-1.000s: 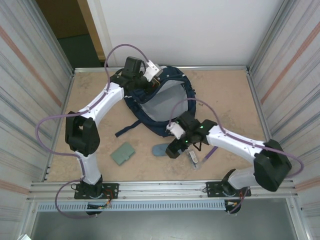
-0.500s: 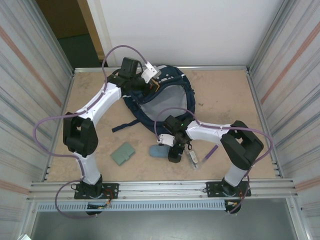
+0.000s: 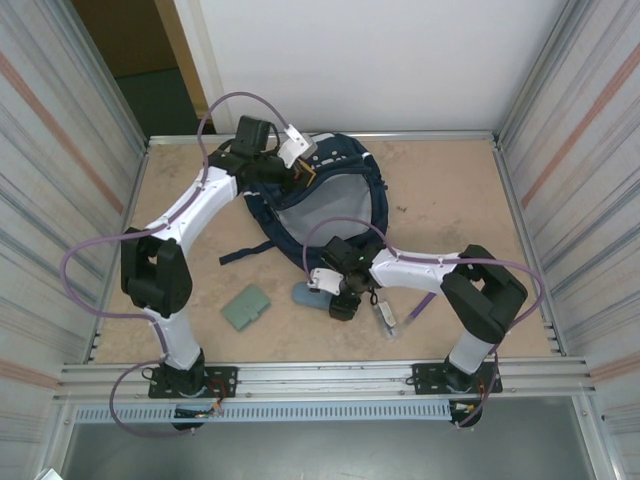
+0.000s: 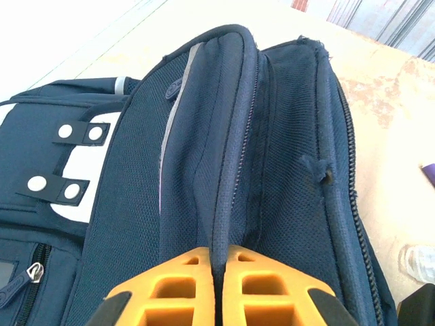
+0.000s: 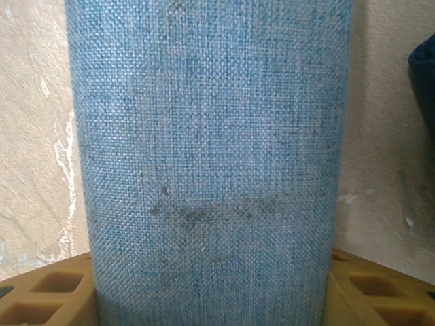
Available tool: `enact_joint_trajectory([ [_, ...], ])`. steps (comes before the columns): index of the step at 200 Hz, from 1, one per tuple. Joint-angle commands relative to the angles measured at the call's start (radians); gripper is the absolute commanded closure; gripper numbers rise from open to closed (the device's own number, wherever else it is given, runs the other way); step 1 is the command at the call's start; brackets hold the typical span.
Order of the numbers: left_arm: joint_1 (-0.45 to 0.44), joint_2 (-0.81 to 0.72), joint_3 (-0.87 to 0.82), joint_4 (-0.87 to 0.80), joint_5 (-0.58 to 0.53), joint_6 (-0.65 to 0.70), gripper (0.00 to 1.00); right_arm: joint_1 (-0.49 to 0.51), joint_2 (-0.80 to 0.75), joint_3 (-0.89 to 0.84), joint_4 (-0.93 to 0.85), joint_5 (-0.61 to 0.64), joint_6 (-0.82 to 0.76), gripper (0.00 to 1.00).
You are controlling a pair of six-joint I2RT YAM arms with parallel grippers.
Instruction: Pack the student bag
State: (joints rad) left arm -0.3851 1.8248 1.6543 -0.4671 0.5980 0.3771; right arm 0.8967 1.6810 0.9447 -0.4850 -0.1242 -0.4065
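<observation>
Toward the table's (image 3: 450,210) near side, the right gripper (image 3: 338,302) set its jaws either side of a blue-grey case (image 5: 211,149), grip unclear, a flat booklet (image 3: 246,306) nearby, while beyond, the left gripper (image 4: 216,268) clamped the rim of the student bag (image 3: 347,152) at the far edge.

Overall light: even, fairly bright light is falling from above in the top view.
Glare: the white back wall (image 3: 400,60) is washing out almost to blank.
Shadows: soft, short shadows are lying under the arms on the table (image 3: 450,190), with no hard edges.
Dim spots: the doorway (image 3: 140,60) is sitting in shade.
Distortion: the ribbed side walls (image 3: 60,180) are possibly bowing a little toward the frame edges.
Left wrist view: the student bag (image 4: 272,136) is showing crisp mesh. The left fingers (image 4: 183,285) are blurring at the bottom edge, and the top-left corner is bleaching to white.
Right wrist view: the blue-grey case (image 5: 211,156) is showing clear weave, darkening slightly toward the bottom.
</observation>
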Motion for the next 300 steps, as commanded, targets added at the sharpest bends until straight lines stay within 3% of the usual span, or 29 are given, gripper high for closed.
enact_joint_trajectory([
  [1, 0.016, -0.096, 0.001, 0.031, 0.086, -0.03, 1.0, -0.009, -0.093, -0.025, 0.035, -0.024, 0.087, 0.58],
  [35, 0.017, -0.109, 0.001, 0.041, 0.105, -0.057, 1.0, -0.074, -0.282, -0.021, 0.017, -0.108, 0.192, 0.62],
  [71, 0.016, -0.125, 0.005, 0.066, 0.119, -0.108, 1.0, -0.236, -0.359, 0.025, 0.043, -0.192, 0.332, 0.64],
  [106, 0.012, -0.139, 0.007, 0.117, 0.121, -0.223, 1.0, -0.347, -0.218, 0.152, 0.036, -0.151, 0.563, 0.65],
  [136, -0.023, -0.138, -0.008, 0.171, 0.103, -0.338, 1.0, -0.352, -0.072, 0.267, 0.041, -0.096, 0.941, 0.62],
  [168, -0.08, -0.129, -0.047, 0.28, 0.112, -0.468, 1.0, -0.398, 0.084, 0.347, 0.125, -0.197, 1.38, 0.65],
  [198, -0.116, -0.119, -0.063, 0.357, 0.116, -0.544, 1.0, -0.423, 0.202, 0.397, 0.255, -0.214, 1.614, 0.64],
  [213, -0.12, -0.116, -0.074, 0.384, 0.106, -0.572, 1.0, -0.422, 0.262, 0.435, 0.328, -0.255, 1.671, 0.6],
  [232, -0.114, -0.115, -0.079, 0.376, 0.081, -0.559, 1.0, -0.427, 0.298, 0.457, 0.369, -0.308, 1.714, 0.45],
  [251, -0.096, -0.114, -0.089, 0.374, 0.065, -0.562, 1.0, -0.434, 0.263, 0.43, 0.365, -0.294, 1.667, 0.37],
  [275, -0.083, -0.113, -0.099, 0.361, 0.06, -0.547, 1.0, -0.468, 0.197, 0.35, 0.377, -0.307, 1.613, 0.34],
  [289, -0.08, -0.115, -0.1, 0.35, 0.056, -0.528, 1.0, -0.494, 0.183, 0.318, 0.416, -0.366, 1.587, 0.26],
  [300, -0.08, -0.114, -0.1, 0.353, 0.057, -0.526, 1.0, -0.514, 0.19, 0.306, 0.46, -0.444, 1.541, 0.25],
])
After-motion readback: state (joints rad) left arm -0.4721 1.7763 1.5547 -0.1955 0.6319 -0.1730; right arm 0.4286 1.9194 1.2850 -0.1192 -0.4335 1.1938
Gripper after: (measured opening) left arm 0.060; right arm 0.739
